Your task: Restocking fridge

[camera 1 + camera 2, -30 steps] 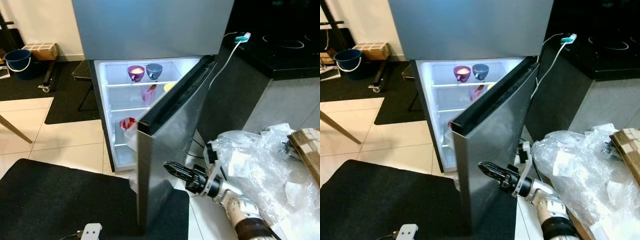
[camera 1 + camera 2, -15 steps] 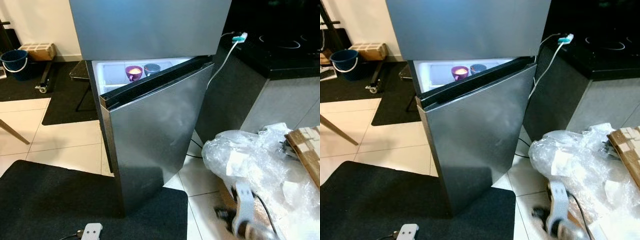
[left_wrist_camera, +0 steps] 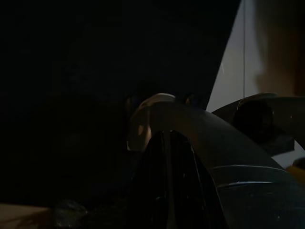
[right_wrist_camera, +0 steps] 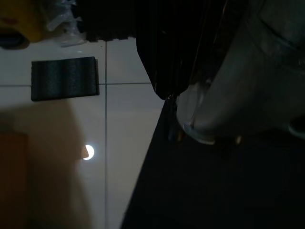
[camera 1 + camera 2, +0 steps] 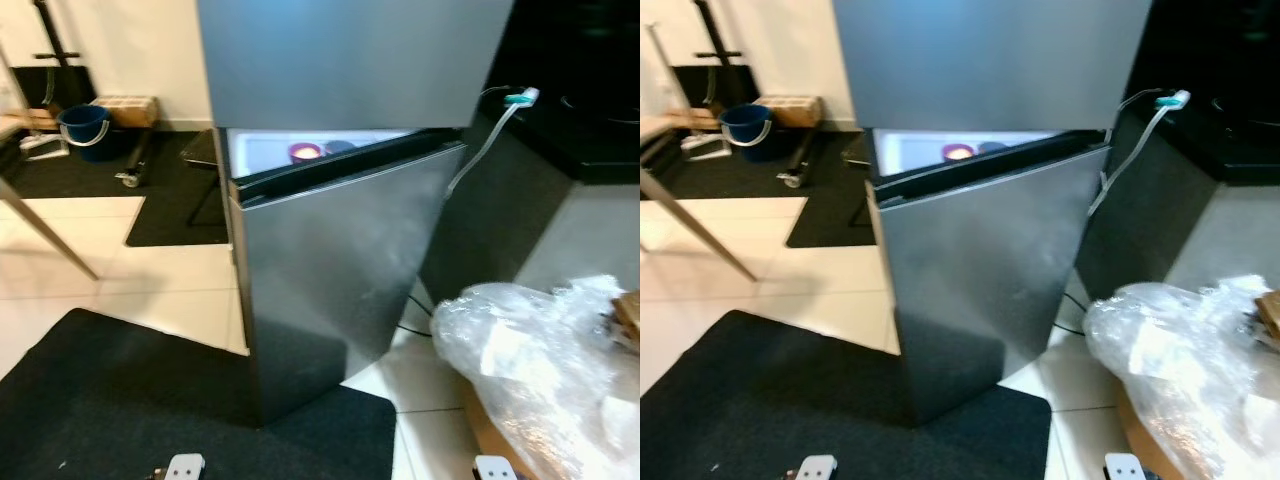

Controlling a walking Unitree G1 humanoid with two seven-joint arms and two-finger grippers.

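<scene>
Blue plastic bucket (image 5: 82, 124) stood far left on the dark mat. Tall stainless-steel fridge (image 5: 340, 270) stood centre, lower door ajar; purple cup (image 5: 305, 152) sat on the lit top shelf. Crumpled clear plastic wrap (image 5: 530, 360) lay right. Left tool (image 3: 164, 191) fingers pressed together; right tool (image 4: 167, 71) state: cannot tell.

A floor of pale glossy tiles (image 5: 150, 290) is partly covered by a black floor mat (image 5: 130, 400). A round blue plastic bucket (image 5: 82, 124) is set against the white wall (image 5: 130, 50).
</scene>
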